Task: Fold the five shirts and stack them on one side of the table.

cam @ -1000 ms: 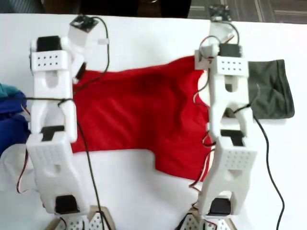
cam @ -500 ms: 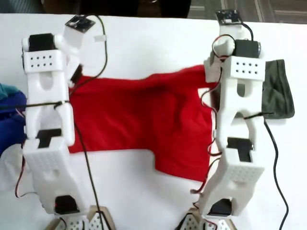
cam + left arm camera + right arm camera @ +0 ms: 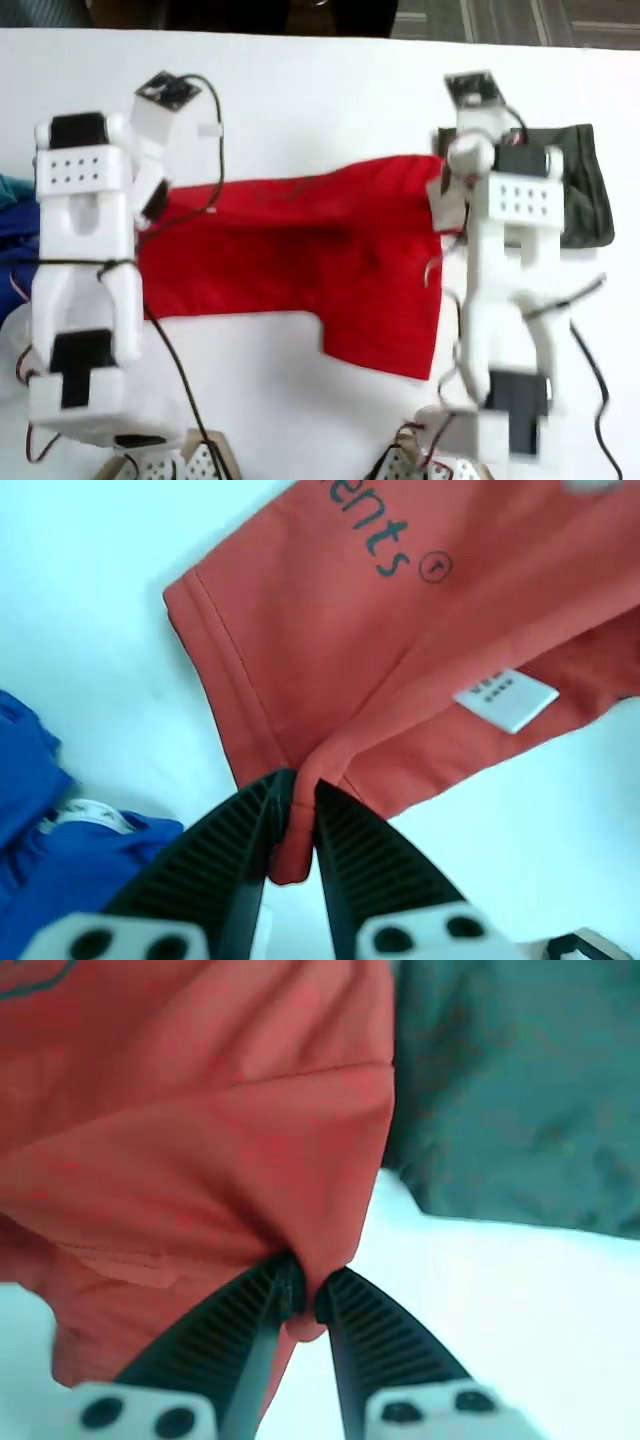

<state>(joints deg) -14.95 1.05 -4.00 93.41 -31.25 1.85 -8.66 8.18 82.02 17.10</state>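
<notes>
We see the red shirt (image 3: 300, 260) spread across the middle of the white worktop (image 3: 300, 90), drawn out from left to right between the two arms. The left hand (image 3: 295, 815) is clenched on the shirt's left end, and its black ribbed fingers (image 3: 220, 865) pinch a small fold of the hemmed edge. Close to that grip we can make out a white sewn-in label (image 3: 505, 698) lying on the red cloth, and some dark lettering (image 3: 385, 530) farther along it. The right hand (image 3: 305, 1295) is likewise clenched on the shirt, nipping a bunched fold at its far right corner. That corner sits just beside a dark grey-green cloth (image 3: 590, 190), which lies flat at the far right of the worktop, partly under the right arm. From above, the red shirt's far edge runs slightly wrinkled between the two grips. Its near edge steps, so that the right half reaches closer to the near side than the left half does. At the left edge of the worktop we see a heap of blue clothes (image 3: 15, 230), just beside the left arm and close to the red shirt's left end.
</notes>
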